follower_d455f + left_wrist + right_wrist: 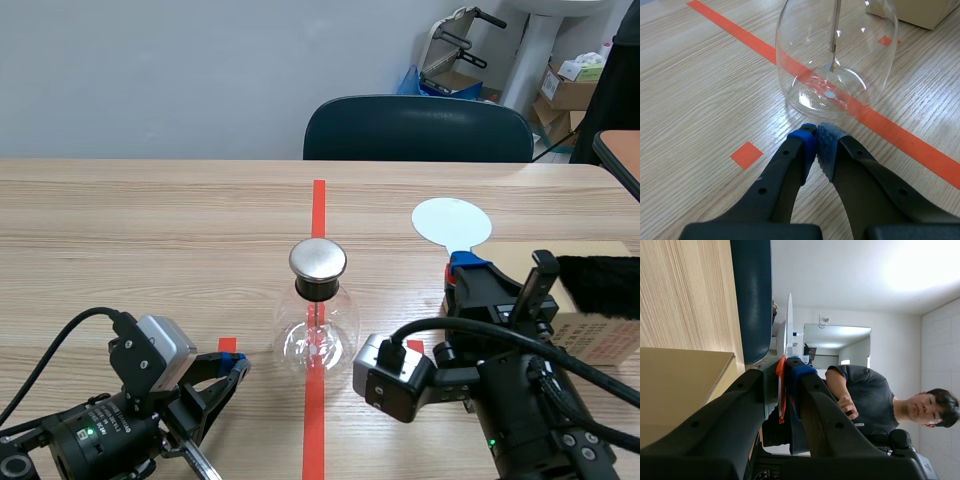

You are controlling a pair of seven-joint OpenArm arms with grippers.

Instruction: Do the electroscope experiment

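The electroscope, a clear glass flask (316, 335) with a round metal cap (318, 260), stands on the red tape line at the table's middle. In the left wrist view the flask (860, 55) is just ahead of my left gripper (816, 145), whose fingers are shut on nothing; a thin foil leaf (832, 57) hangs inside. My right gripper (468, 268) is to the right of the flask, raised and turned sideways. It is shut on the orange-red handle (781, 390) of a paddle with a pale blue disc (452, 221), which shows edge-on (789, 325) in the right wrist view.
A cardboard box (600, 335) sits at the right edge with a black furry piece (600, 285) on it. A dark chair (418, 128) stands at the far side. A person in a dark shirt (865, 395) shows beyond the right gripper.
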